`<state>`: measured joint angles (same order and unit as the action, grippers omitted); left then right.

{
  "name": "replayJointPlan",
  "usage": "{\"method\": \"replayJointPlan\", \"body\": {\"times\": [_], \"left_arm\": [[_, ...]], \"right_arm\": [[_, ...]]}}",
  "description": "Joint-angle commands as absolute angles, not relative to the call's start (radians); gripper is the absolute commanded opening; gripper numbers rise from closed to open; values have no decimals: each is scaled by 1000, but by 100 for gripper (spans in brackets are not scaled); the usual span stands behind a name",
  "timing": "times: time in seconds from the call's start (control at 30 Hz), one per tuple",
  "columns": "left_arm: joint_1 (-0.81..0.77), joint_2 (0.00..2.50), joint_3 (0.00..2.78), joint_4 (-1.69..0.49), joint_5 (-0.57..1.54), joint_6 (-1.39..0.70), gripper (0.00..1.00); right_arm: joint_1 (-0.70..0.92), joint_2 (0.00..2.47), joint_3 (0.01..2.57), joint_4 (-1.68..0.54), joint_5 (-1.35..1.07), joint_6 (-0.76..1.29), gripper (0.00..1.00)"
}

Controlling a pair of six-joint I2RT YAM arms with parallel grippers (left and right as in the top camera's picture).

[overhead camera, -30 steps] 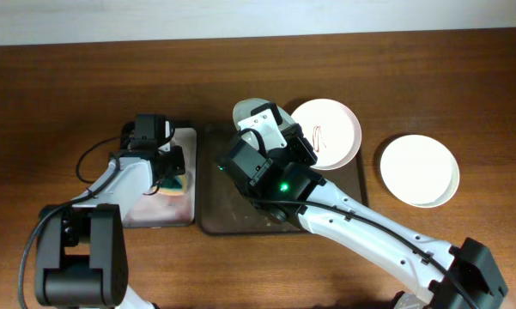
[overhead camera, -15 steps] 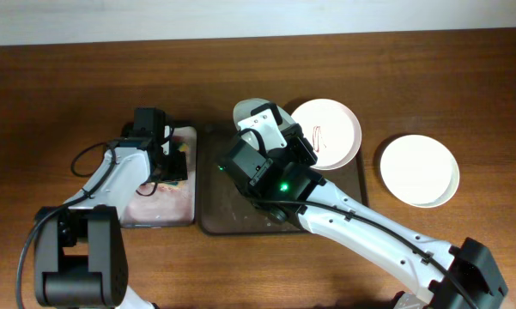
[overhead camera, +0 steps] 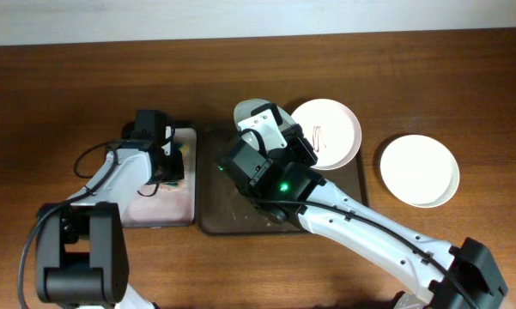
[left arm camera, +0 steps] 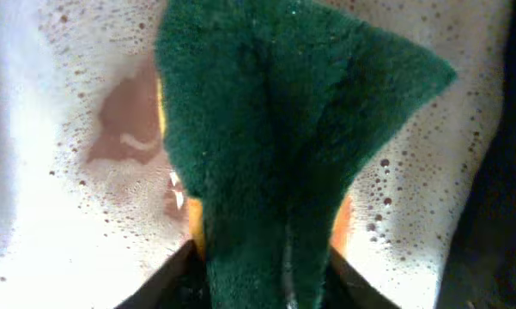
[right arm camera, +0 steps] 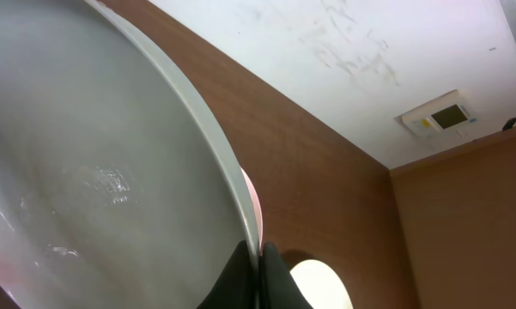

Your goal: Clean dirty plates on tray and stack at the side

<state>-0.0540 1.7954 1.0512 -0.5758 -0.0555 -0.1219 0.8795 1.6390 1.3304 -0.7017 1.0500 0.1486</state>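
Left tool [overhead camera: 173, 161]: shifted toward the near end of the small tray [overhead camera: 159, 210] since a second ago, clamped on the green sponge [left arm camera: 275, 146] over foamy water. Dark brown tray [overhead camera: 219, 219]: mid-bench [overhead camera: 69, 77], just beside the small tray. Clean white plate [overhead camera: 419, 169]: on the bench, right of the tray. Right tool [right arm camera: 259, 257]: pinching the rim of the pale green plate [overhead camera: 245, 110], which is tilted up over the tray's far left corner. Marked white plate [overhead camera: 335, 129], red squiggle: tray's far right corner.
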Motion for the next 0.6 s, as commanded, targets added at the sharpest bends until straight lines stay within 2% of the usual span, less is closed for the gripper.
{"method": "replayJointPlan", "body": {"times": [0.0, 0.03, 0.33, 0.37, 0.4, 0.43, 0.57], "left_arm": [[-51, 1832, 1026, -604, -56, -118, 6], [-51, 1832, 1026, -608, -56, -118, 0], [-51, 1726, 1044, -669, -56, -118, 0], [-51, 1697, 1044, -677, -54, -118, 34], [-51, 1679, 1044, -683, -42, -118, 56], [-51, 1662, 1044, -686, -28, -118, 62], [-51, 1651, 1044, -696, -21, -118, 73]], "right_arm": [[875, 1617, 1328, -702, 1081, 150, 4], [875, 1617, 1328, -702, 1081, 150, 4], [875, 1617, 1328, -703, 1081, 150, 4], [875, 1617, 1328, -703, 1081, 150, 4], [875, 1617, 1328, -703, 1081, 150, 4], [875, 1617, 1328, -702, 1081, 150, 4], [875, 1617, 1328, -702, 1085, 150, 4]]}}
